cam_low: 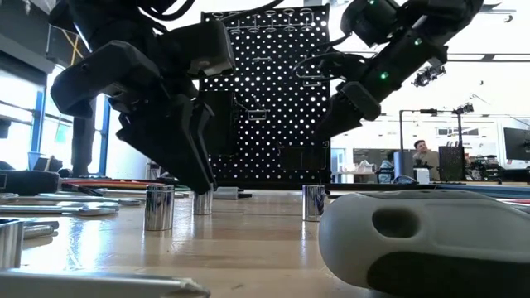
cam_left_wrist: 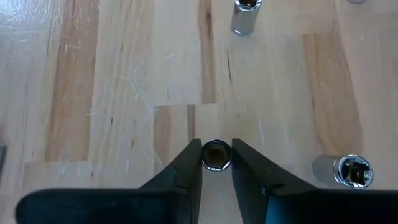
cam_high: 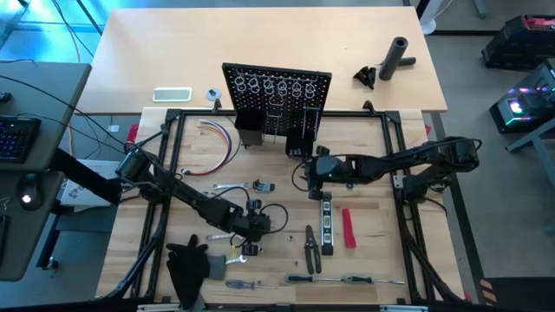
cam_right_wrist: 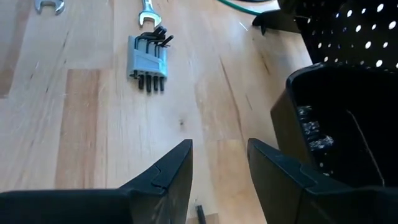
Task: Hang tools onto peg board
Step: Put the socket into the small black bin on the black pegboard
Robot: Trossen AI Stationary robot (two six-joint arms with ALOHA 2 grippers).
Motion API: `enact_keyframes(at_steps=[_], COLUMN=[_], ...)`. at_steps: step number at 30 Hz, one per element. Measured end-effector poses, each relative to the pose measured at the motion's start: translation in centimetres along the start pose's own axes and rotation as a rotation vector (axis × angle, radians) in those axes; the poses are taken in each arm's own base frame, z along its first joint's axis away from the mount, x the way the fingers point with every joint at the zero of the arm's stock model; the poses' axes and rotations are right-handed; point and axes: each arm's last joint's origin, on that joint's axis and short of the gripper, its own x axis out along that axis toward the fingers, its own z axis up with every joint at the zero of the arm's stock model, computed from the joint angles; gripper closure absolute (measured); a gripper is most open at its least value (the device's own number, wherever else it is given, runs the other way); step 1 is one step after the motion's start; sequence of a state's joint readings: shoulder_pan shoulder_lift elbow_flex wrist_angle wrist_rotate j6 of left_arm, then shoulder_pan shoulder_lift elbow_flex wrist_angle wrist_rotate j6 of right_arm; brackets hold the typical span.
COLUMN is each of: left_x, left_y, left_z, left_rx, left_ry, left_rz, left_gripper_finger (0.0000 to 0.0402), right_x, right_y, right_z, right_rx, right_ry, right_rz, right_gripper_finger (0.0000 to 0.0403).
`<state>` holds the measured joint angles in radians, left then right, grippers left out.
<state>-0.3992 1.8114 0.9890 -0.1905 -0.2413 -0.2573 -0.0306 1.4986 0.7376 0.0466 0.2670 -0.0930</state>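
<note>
Because the small silver socket (cam_left_wrist: 216,155) stands upright on the table (cam_left_wrist: 124,93), open mouth up and long axis vertical, the left gripper (cam_left_wrist: 216,163) comes at it from above, one dark finger on each side of its round wall. The fingers sit touching or very nearly touching it; whether they already grip cannot be told for sure, but they look closed onto it, and the socket's base appears to rest on the wood. Two more sockets (cam_left_wrist: 247,15) stand upright nearby, well apart from each other.

Near the front of the peg board (cam_high: 277,91), the right gripper (cam_right_wrist: 219,168) hovers with its fingers apart and empty, just beside a black bin (cam_right_wrist: 339,118), probably waiting. The hex key set (cam_right_wrist: 148,57) lies flat, with its long arms running roughly along the wood grain.
</note>
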Motion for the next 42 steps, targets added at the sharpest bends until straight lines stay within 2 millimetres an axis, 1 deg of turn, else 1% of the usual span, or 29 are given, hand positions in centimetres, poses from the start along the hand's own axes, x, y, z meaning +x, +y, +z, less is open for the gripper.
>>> enact_keyframes(at_steps=[6, 8, 13, 19, 21, 24, 27, 30, 33, 35, 37, 42], left_x=[0.0, 0.0, -0.1, -0.7, -1.2, -2.8, -5.1, -7.4, -9.0, -9.4, -9.4, -9.4], left_y=[0.0, 0.0, 0.1, 0.3, 0.5, 1.2, 2.0, 2.9, 3.6, 4.0, 4.2, 4.5], left_z=[0.1, 0.1, 0.3, 2.4, 3.3, 4.8, 6.4, 7.7, 8.6, 9.0, 9.1, 9.1], left_rx=[0.008, 0.015, 0.034, 0.107, 0.133, 0.155, 0.156, 0.162, 0.173, 0.173, 0.183, 0.182], left_ry=[-0.006, -0.009, -0.021, -0.093, -0.131, -0.231, -0.359, -0.472, -0.561, -0.604, -0.606, -0.604], left_rz=[0.002, 0.002, 0.033, 0.103, 0.147, 0.213, 0.254, 0.271, 0.25, 0.238, 0.239, 0.245], left_gripper_finger=[0.0349, 0.035, 0.0351, 0.0352, 0.0352, 0.0352, 0.0352, 0.0353, 0.0353, 0.0353, 0.0353, 0.0353], right_x=[-0.3, -0.6, -2.7, -5.6, -6.1, -6.3, -6.3, -6.2, -6.1, -6.2, -6.3, -6.5], right_y=[0.9, 1.1, 1.3, 2.1, 2.6, 3.4, 4.2, 4.9, 5.4, 5.6, 5.7, 5.7], right_z=[-0.2, -0.3, 0.0, 1.3, 1.5, 1.5, 1.5, 1.9, 2.5, 3.0, 3.5, 3.9], right_rx=[0.0, 0.002, 0.024, 0.055, 0.061, 0.044, 0.045, 0.05, 0.039, 0.029, 0.027, 0.015], right_ry=[0.026, 0.047, 0.042, -0.067, -0.09, -0.093, -0.099, -0.144, -0.221, -0.274, -0.327, -0.382], right_rz=[0.0, -0.01, -0.006, 0.125, 0.166, 0.22, 0.253, 0.272, 0.287, 0.29, 0.281, 0.259], right_gripper_finger=[0.0253, 0.0253, 0.0253, 0.0253, 0.0253, 0.0253, 0.0253, 0.0253, 0.0253, 0.0253, 0.0253, 0.0253])
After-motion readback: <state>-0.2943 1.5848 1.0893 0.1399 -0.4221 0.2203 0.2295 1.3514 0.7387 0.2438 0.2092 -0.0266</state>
